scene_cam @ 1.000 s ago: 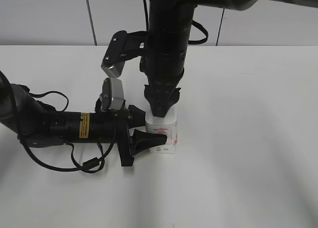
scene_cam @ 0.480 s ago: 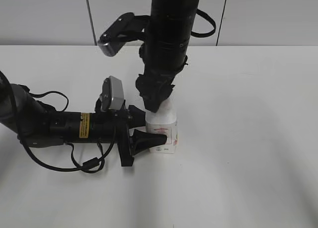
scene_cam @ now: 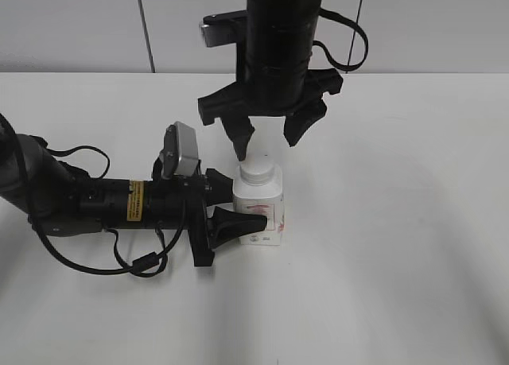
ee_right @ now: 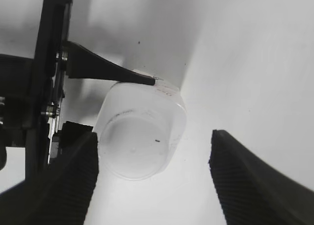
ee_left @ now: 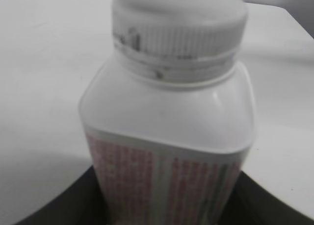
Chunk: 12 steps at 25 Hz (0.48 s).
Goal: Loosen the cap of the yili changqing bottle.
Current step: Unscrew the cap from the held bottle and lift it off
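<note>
The yili changqing bottle (scene_cam: 261, 210) stands upright on the white table, white with red print; it also shows in the left wrist view (ee_left: 169, 137) and from above in the right wrist view (ee_right: 157, 100). Its white cap (scene_cam: 258, 171) sits on the neck, seen close in the left wrist view (ee_left: 179, 19) and from above in the right wrist view (ee_right: 135, 149). My left gripper (scene_cam: 231, 210) lies sideways and is shut on the bottle's body. My right gripper (scene_cam: 266, 142) hangs open just above the cap, its fingers (ee_right: 152, 181) spread wide and clear of it.
The white table (scene_cam: 398, 262) stretches around the bottle. A pale wall (scene_cam: 71, 23) runs behind its far edge. The left arm's body and cables (scene_cam: 87, 206) lie on the table at the left.
My right gripper has let go of the cap, opened wide, turned and risen a little. The bottle and my left gripper have stayed put.
</note>
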Motion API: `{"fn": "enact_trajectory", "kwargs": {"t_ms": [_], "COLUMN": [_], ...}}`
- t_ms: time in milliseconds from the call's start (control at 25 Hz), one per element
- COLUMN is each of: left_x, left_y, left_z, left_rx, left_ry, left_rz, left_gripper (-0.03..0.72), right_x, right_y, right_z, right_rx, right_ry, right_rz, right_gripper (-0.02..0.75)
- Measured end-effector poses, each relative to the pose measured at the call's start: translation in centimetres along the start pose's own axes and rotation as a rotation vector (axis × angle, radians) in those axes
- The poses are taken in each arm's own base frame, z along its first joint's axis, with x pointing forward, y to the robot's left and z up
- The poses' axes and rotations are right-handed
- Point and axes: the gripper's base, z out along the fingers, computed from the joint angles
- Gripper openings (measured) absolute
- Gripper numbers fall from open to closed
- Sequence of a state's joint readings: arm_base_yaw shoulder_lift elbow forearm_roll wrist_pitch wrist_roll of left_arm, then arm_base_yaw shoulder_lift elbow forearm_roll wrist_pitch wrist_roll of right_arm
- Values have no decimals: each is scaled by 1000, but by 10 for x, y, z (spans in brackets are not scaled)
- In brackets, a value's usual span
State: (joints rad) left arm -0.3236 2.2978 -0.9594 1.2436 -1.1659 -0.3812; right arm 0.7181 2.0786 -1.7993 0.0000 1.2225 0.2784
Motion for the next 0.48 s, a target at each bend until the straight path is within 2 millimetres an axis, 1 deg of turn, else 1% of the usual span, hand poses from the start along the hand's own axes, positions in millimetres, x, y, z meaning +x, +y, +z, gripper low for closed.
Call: {"fn": "enact_trajectory", "kwargs": {"t_ms": [480], "left_x": [0], "left_y": [0], "left_z": [0], "left_rx": [0], "left_ry": [0], "left_rz": [0], "left_gripper": [366], "right_x": [0], "right_y": [1], "right_z": [2], "right_rx": [-6], "right_ry": [5], "right_rz": [35], "right_gripper": [556]}}
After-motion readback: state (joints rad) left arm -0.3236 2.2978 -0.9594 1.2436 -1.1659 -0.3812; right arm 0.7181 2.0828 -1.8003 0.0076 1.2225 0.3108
